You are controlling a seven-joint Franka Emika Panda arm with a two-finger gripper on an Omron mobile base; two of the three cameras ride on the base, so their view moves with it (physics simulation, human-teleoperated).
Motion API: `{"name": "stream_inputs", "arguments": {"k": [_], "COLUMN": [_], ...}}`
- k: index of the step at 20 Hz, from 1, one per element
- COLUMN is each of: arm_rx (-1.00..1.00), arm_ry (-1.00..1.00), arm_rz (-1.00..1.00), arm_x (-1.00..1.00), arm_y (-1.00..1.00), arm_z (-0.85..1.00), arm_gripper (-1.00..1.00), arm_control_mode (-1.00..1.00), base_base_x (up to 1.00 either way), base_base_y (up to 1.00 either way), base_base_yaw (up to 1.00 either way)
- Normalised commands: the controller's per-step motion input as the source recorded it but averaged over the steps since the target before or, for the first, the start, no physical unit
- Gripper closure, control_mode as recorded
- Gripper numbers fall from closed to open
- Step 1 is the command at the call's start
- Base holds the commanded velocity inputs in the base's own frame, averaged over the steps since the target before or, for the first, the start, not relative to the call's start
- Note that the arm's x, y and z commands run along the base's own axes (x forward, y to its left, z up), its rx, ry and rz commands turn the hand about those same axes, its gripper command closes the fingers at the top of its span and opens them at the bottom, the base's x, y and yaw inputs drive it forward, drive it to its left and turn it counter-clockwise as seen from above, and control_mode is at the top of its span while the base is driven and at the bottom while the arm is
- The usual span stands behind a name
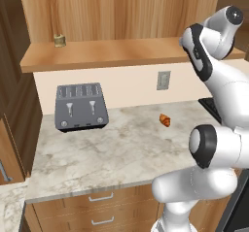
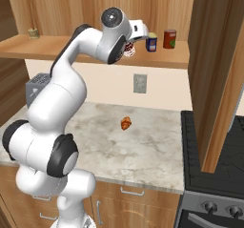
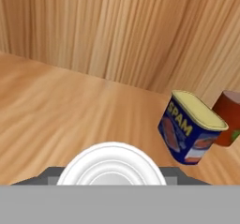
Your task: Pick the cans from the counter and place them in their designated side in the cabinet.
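My gripper (image 2: 130,49) is shut on the red-and-white can (image 2: 128,51). It holds the can over the cabinet shelf (image 2: 57,48), a little left of the blue can. In the hand view the can's pale lid (image 3: 111,164) sits at the bottom between the jaws. I cannot tell whether the can touches the shelf board (image 3: 56,110). The dark blue can (image 2: 151,42) with yellow top stands on the shelf ahead and to the right (image 3: 190,127). Below lies the marbled counter (image 1: 121,148).
A dark red can (image 2: 169,38) stands just right of the blue one. An olive-tan can (image 1: 60,40) sits at the shelf's far left end. A grey toaster (image 1: 81,106) and a croissant (image 1: 165,120) are on the counter. A black stove (image 2: 214,174) is at the right.
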Motion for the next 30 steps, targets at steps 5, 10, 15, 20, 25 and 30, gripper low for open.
{"name": "stream_inputs", "arguments": {"k": [5, 10, 15, 20, 25, 30], "arm_rx": [0.00, 0.00, 0.00, 0.00, 0.00, 0.00], "arm_ry": [0.01, 0.01, 0.00, 0.02, 0.02, 0.03], "arm_rz": [0.00, 0.00, 0.00, 0.00, 0.00, 0.00], "arm_x": [0.24, 0.23, 0.23, 0.20, 0.17, 0.16], "arm_y": [-0.03, -0.04, -0.05, -0.03, -0.02, -0.03], "arm_z": [-0.05, -0.03, -0.02, -0.08, -0.10, -0.15], "arm_gripper": [1.00, 1.00, 1.00, 1.00, 1.00, -1.00], "arm_control_mode": [-1.00, -1.00, -1.00, -1.00, -1.00, -1.00], "base_base_x": [0.00, 0.00, 0.00, 0.00, 0.00, 0.00], "base_base_y": [0.00, 0.00, 0.00, 0.00, 0.00, 0.00], "base_base_yaw": [0.00, 0.00, 0.00, 0.00, 0.00, 0.00]}}
